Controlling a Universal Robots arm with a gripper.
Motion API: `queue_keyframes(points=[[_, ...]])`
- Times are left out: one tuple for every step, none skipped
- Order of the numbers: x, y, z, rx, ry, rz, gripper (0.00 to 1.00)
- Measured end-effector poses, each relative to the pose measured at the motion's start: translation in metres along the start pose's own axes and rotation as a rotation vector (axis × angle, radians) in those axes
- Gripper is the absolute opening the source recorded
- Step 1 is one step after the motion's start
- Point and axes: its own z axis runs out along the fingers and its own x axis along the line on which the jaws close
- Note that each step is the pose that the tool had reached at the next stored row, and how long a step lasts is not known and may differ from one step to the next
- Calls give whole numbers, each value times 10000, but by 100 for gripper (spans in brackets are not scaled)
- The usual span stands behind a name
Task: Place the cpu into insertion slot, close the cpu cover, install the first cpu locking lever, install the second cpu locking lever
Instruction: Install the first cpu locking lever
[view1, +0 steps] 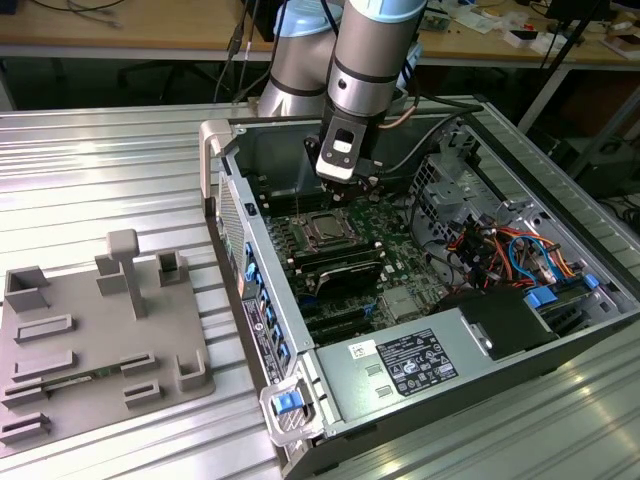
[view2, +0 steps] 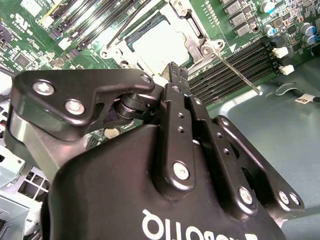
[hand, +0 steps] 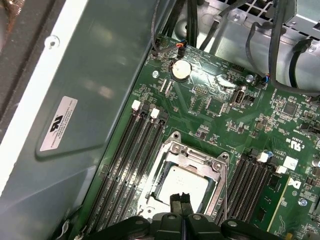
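Starting at the jaws: in both wrist views the two black fingertips of the gripper (hand: 180, 199) are seen pressed together, closed, with nothing between them. They are held just above the near edge of the cpu (hand: 180, 182); whether contact is made cannot be told. The cpu is seated flat in the insertion slot (hand: 159, 167), and the cpu cover (hand: 195, 152) is folded down around it, so that the grey metal top is framed by the square cut-out. In the second wrist view a thin metal lever (view2: 235, 70) is seen running from a corner of the cover, slanted across the black memory slots (view2: 235, 57).

On the exterior view's clock face, with the cpu taken as centre, the gripper is found at about 12 o'clock, the coloured cables (view1: 500, 250) at 3 o'clock, the grey power supply box (view1: 410, 360) at 5 o'clock, and a grey holder tray (view1: 100, 330) at 8 o'clock, outside the open computer case (view1: 225, 160), on the ribbed metal table (view1: 100, 160).
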Motion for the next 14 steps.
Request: queue_keyframes(points=[[0,0,0,0,0,-12,11],[0,0,0,0,1,-29,11],[0,0,0,-1,2,-54,11],[0,0,0,-1,3,-78,11],[0,0,0,-2,4,-101,11],[0,0,0,-3,4,-129,11],[0,0,0,-3,5,-145,11],[0,0,0,-3,5,-146,11],[0,0,0,-3,6,-163,11],[0,0,0,-3,6,-179,11],[0,0,0,-4,6,-180,11],[0,0,0,-4,7,-180,11],[0,0,0,-3,7,-180,11],[0,0,0,-4,7,-181,11]])
